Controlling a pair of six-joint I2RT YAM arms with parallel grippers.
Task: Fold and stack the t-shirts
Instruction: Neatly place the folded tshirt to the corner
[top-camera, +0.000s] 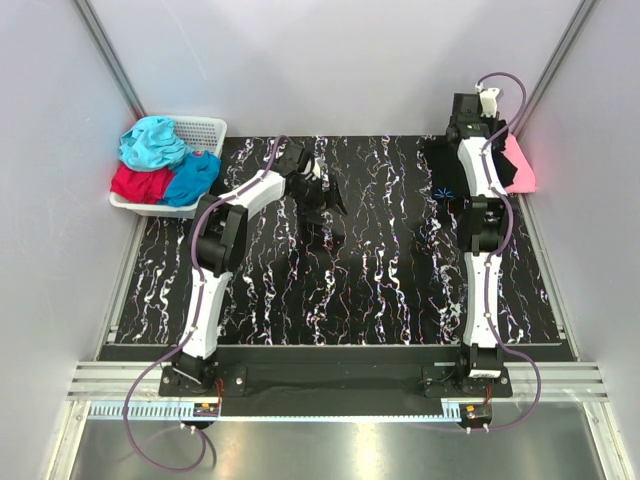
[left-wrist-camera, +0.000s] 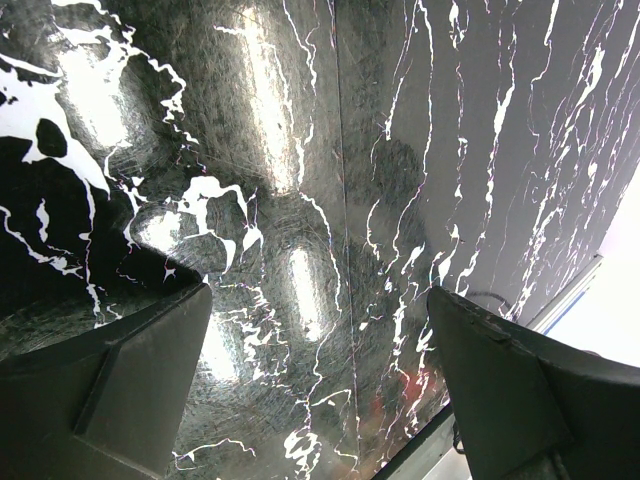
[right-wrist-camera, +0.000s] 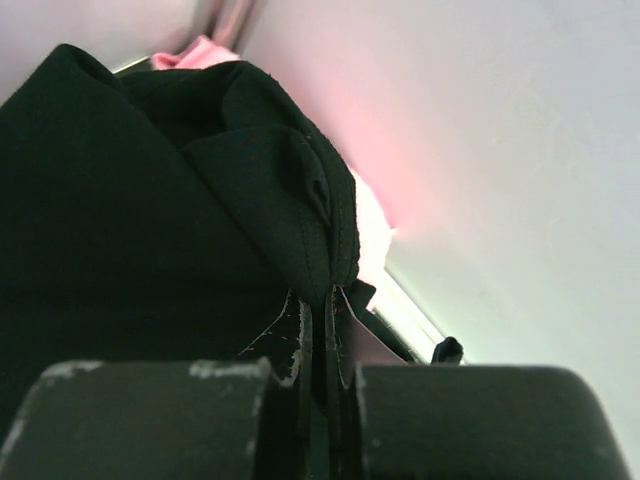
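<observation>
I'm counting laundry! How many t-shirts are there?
5: teal, red, blue t-shirts in the white basket, far left; black t-shirt in the right gripper, pink t-shirt beside it. More may be hidden.

A white lattice basket (top-camera: 205, 130) sits at the far-left corner of the black, white-veined tabletop (top-camera: 380, 290).

The left arm (top-camera: 213, 262) bends forward, and the left gripper (left-wrist-camera: 318, 300) stands wide open. The right arm (top-camera: 484, 270) stretches far, with the right gripper (right-wrist-camera: 320, 300) pinched on the black t-shirt (right-wrist-camera: 120, 200).
</observation>
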